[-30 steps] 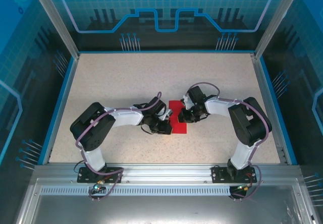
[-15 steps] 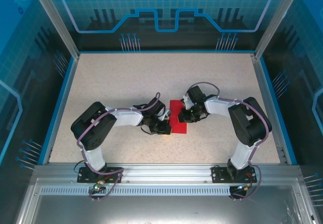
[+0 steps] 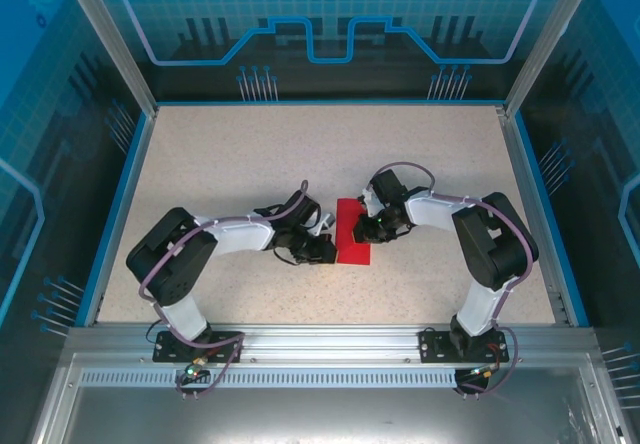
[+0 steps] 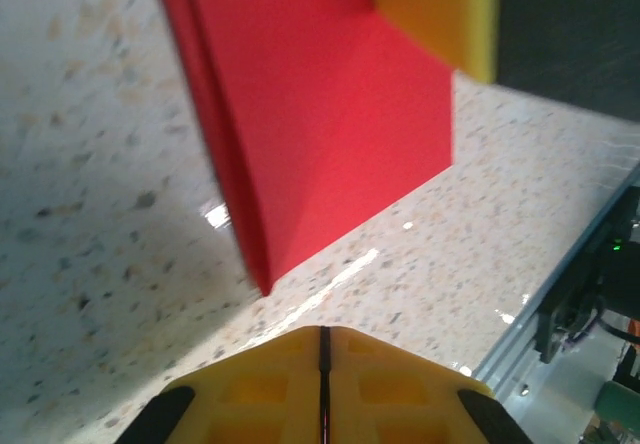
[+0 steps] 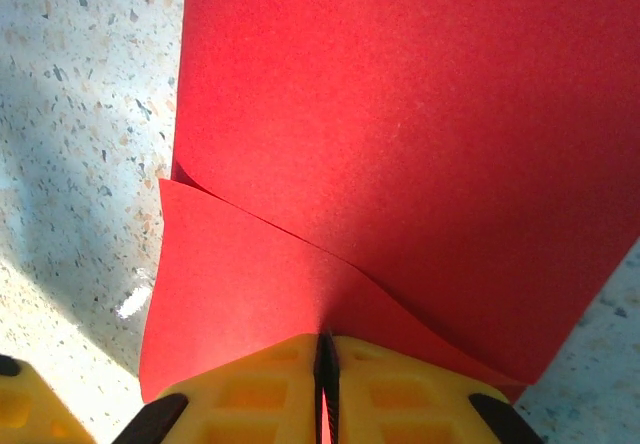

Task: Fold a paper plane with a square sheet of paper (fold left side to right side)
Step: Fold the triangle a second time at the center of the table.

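Note:
The square sheet of paper (image 3: 352, 250) is bright red and lies folded in layers on the speckled table between both arms. In the right wrist view the sheet of paper (image 5: 400, 114) shows an upper flap whose slanted edge passes in front of my right gripper (image 5: 325, 342), which is nearly shut and rests on the flap. From above, the right gripper (image 3: 362, 232) sits over the sheet's right half. My left gripper (image 4: 322, 339) is shut with nothing in it, just short of the near corner of the sheet of paper (image 4: 320, 114). From above, the left gripper (image 3: 327, 251) is at the sheet's left edge. A yellow right fingertip (image 4: 435, 9) rests on the far part.
The table (image 3: 250, 154) has a raised blue rim and see-through walls on three sides. A metal rail (image 3: 320, 342) with both arm bases runs along the near edge. Bare tabletop stretches behind and to either side of the sheet.
My left arm has drawn back a little to the left, its elbow and shoulder link swinging outward. The paper and the right arm have stayed put.

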{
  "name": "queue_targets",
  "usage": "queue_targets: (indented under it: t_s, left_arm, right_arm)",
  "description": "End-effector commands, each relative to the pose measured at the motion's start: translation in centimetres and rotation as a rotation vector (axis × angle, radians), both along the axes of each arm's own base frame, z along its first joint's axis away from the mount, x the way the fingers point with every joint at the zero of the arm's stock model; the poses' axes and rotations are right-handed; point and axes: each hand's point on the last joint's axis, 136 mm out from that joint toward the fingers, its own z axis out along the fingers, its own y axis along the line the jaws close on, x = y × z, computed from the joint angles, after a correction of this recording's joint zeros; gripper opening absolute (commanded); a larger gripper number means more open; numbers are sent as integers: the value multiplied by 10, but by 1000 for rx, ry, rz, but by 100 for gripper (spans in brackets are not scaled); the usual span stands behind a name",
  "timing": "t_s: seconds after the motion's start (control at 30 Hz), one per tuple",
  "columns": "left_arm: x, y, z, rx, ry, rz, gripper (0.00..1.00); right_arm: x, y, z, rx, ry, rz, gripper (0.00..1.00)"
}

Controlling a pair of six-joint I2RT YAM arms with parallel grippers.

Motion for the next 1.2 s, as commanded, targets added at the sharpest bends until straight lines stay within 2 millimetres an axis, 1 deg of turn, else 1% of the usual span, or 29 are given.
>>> queue_targets:
  t_s: [0.0,0.1,0.23,0.3,0.37,0.43,0.53,0.6,0.67,0.73,0.93,1.07,1.17]
  left_arm:
    - [8,-10,2,-26,15,-18,13]
    - [11,-9,-10,4,20,-12,14]
    - [10,-5,-25,44,37,-8,14]
    - [8,1,-33,77,45,-3,14]
    - [5,7,-40,107,53,0,13]
    - [2,13,-47,133,62,4,10]
    - [-3,17,-54,147,73,7,7]
    - [-4,18,-56,147,72,8,5]
    - [-5,19,-57,147,74,9,4]
    - [-5,19,-57,149,72,11,4]
    - [-4,19,-58,155,78,19,3]
    - [-3,19,-60,159,93,32,2]
    - [-4,21,-63,170,97,34,2]
  right_arm:
    - [-12,-13,-17,-97,50,6,12]
    - [-13,-11,-16,-93,49,10,12]
    - [-11,-8,-11,-76,35,13,12]
    - [-9,-6,-6,-58,19,16,12]
    - [-7,-2,5,-28,-11,24,11]
    - [-7,3,17,5,-38,39,5]
    - [-15,10,26,27,-35,78,1]
    - [-22,17,27,34,-31,109,0]
    - [-28,24,24,38,-20,131,1]
    - [-30,28,21,35,-10,138,1]
    - [-32,34,7,9,26,153,1]
    - [-35,29,-5,-30,51,152,2]
    - [-35,20,-15,-63,67,140,2]
